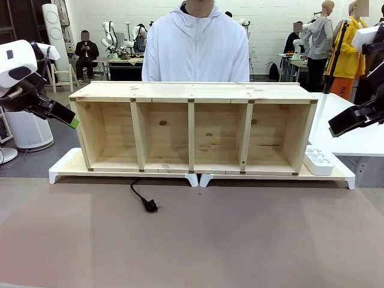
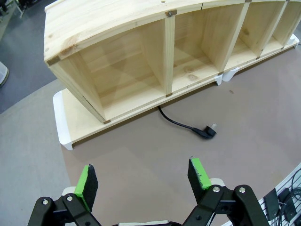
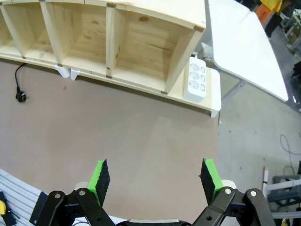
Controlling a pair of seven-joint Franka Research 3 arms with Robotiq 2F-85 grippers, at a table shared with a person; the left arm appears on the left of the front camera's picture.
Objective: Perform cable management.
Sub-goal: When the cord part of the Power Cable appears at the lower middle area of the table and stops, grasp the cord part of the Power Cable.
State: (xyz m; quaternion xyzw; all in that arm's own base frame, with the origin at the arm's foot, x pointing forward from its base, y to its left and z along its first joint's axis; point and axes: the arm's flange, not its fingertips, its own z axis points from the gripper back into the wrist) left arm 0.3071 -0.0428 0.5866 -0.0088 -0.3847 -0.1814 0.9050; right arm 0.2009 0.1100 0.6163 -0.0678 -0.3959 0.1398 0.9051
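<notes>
Both sets of jaws are standing wide apart, holding nothing, with the left gripper [image 2: 141, 181] and right gripper [image 3: 155, 181] hanging above the table [image 1: 252, 240]. The cable [image 1: 139, 195] is lying just before the wooden shelf [image 1: 192, 91], well ahead of both grippers, nearer the left

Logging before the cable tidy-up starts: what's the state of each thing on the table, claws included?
cable: loose on the table, unplugged.
power strip: on the white riser, sockets empty.
wooden shelf: upright, four compartments empty.
left claw: open, holding nothing.
right claw: open, holding nothing.
</notes>
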